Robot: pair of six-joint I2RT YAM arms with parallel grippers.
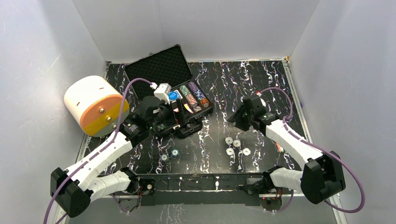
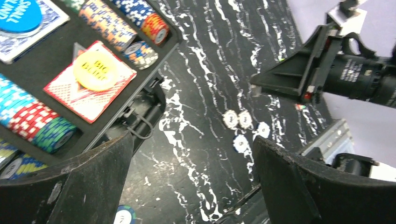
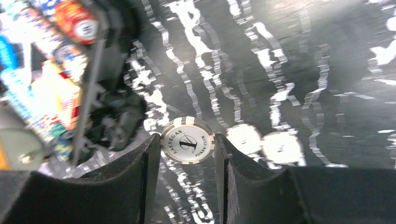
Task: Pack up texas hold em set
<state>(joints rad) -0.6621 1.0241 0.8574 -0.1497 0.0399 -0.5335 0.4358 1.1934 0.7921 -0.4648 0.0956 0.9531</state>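
Right gripper [image 3: 185, 140] pinched a white poker chip [image 3: 187, 145] by its rim only, risking slippage; left gripper [image 2: 191, 143] stood open.

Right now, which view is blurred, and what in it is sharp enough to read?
Right wrist view: only the white chip gripped by the right gripper is sharp, its print readable; the case and the table are smeared by motion, and two chips behind it wash out to white blobs. Left wrist view: sharp, the blue button reads clearly. Top external view: even light, no blur.
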